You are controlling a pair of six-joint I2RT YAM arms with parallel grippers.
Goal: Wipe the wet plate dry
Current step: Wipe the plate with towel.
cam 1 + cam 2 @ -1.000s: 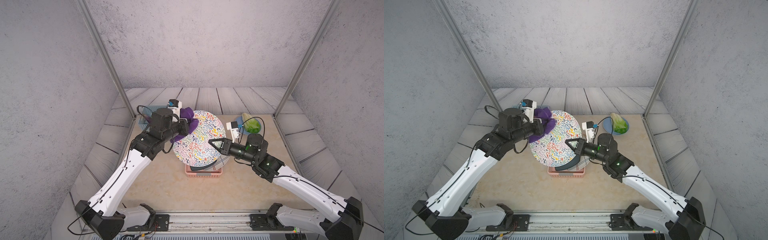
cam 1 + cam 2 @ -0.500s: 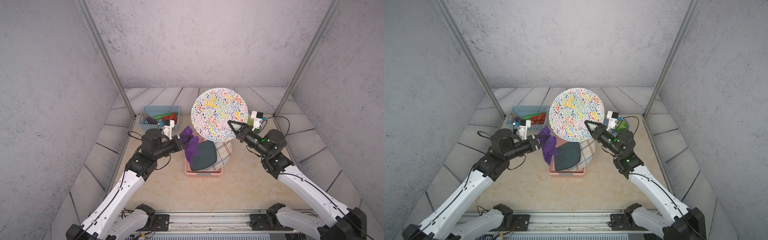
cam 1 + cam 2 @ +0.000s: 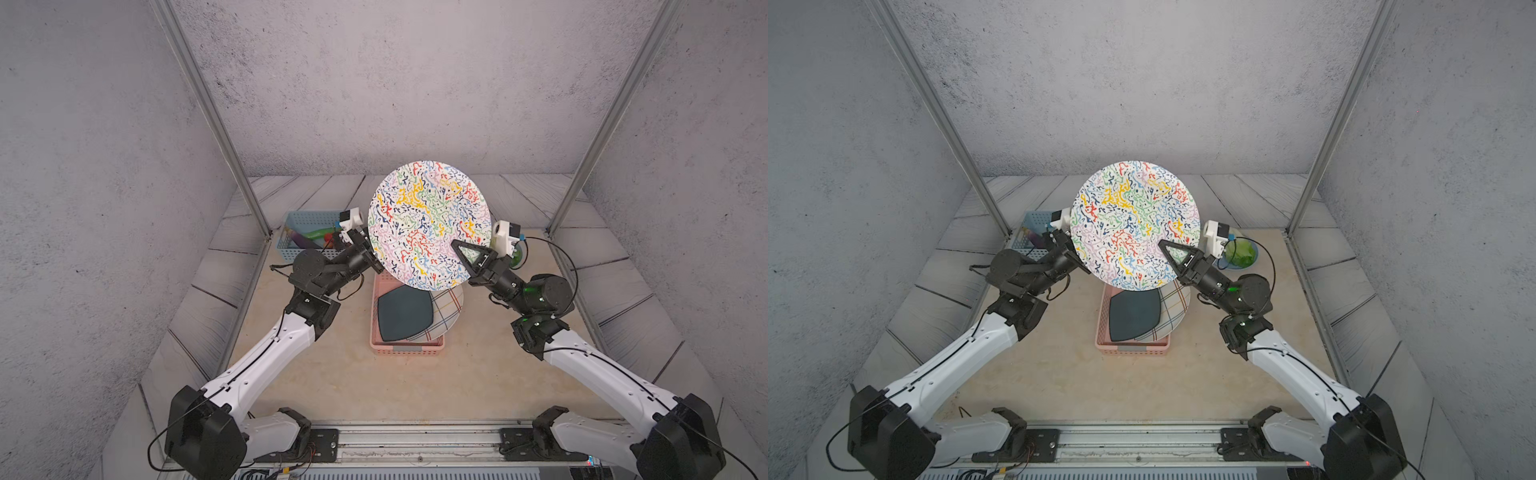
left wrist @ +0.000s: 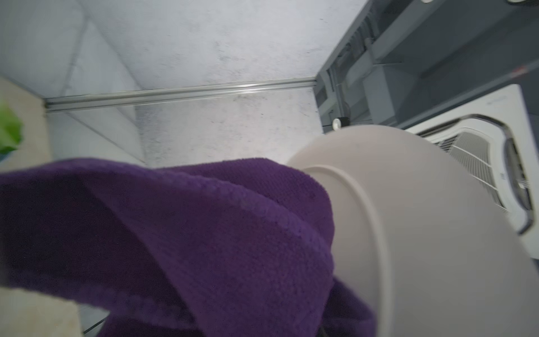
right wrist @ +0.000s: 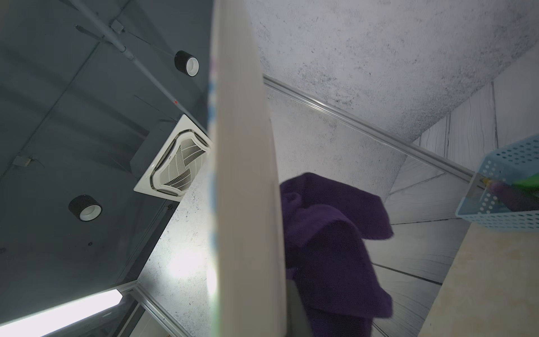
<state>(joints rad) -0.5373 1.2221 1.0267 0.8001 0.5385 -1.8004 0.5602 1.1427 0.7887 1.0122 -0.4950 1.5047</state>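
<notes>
The plate (image 3: pixel 430 224) is round with colourful squiggles and stands raised and tilted above the table, patterned face to both top views (image 3: pixel 1133 224). My right gripper (image 3: pixel 465 257) is shut on its lower right rim. In the right wrist view the plate (image 5: pixel 245 175) shows edge-on. My left gripper (image 3: pixel 365 253) reaches behind the plate's left rim, its tips hidden there. It is shut on a purple cloth (image 4: pixel 204 233) that lies against the plate's beige underside (image 4: pixel 423 218). The cloth (image 5: pixel 329 242) also shows behind the plate in the right wrist view.
A pink rack (image 3: pixel 405 349) under the plate holds a dark plate and a plaid plate. A blue basket (image 3: pixel 309 220) with vegetables stands at the back left. A blue bowl of greens (image 3: pixel 1241 253) sits behind the right wrist. Metal posts rise at both back corners.
The right arm lifted the plate from low over the rack to high at the back. The left arm swung the cloth off the plate's front, down, then up behind it.
</notes>
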